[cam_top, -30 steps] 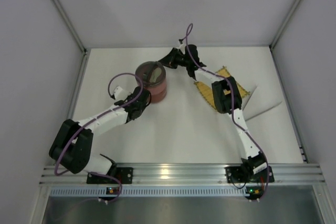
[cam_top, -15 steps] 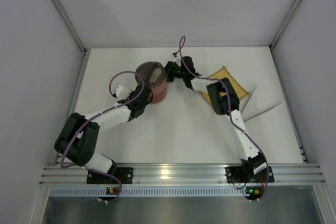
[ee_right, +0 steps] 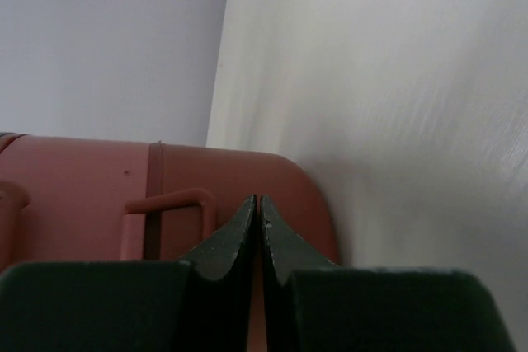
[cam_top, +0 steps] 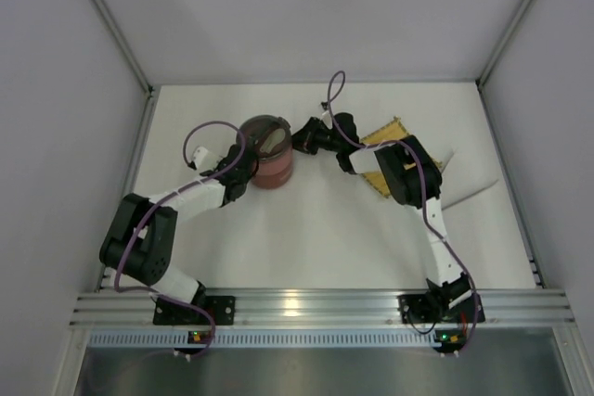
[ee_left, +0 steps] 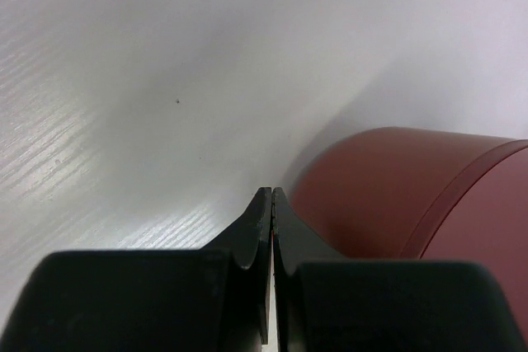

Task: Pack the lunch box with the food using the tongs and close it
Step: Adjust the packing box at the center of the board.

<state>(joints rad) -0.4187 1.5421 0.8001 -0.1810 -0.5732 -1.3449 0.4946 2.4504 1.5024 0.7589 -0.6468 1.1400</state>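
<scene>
The dark-red round lunch box (cam_top: 270, 169) stands upright mid-table; its top face is dark with a pale patch. My left gripper (cam_top: 240, 167) is shut and empty, low against the box's left side; in the left wrist view its tips (ee_left: 271, 192) sit beside the red wall (ee_left: 396, 195). My right gripper (cam_top: 299, 140) is shut and empty at the box's right side; in the right wrist view its tips (ee_right: 257, 199) point at the wall next to a small side handle (ee_right: 169, 202). The thin tongs (cam_top: 469, 194) lie faintly to the right. No food shows.
A yellow woven mat (cam_top: 390, 129) lies right of the box, partly under the right arm. White enclosure walls (cam_top: 121, 53) close in the table on the left, back and right. The arms' bases sit on the metal rail (cam_top: 297, 308) at the near edge.
My right gripper has come toward the near edge, to the box's right side, its jaws closing. The left gripper has slid up along the box's left side, and the box has shifted slightly.
</scene>
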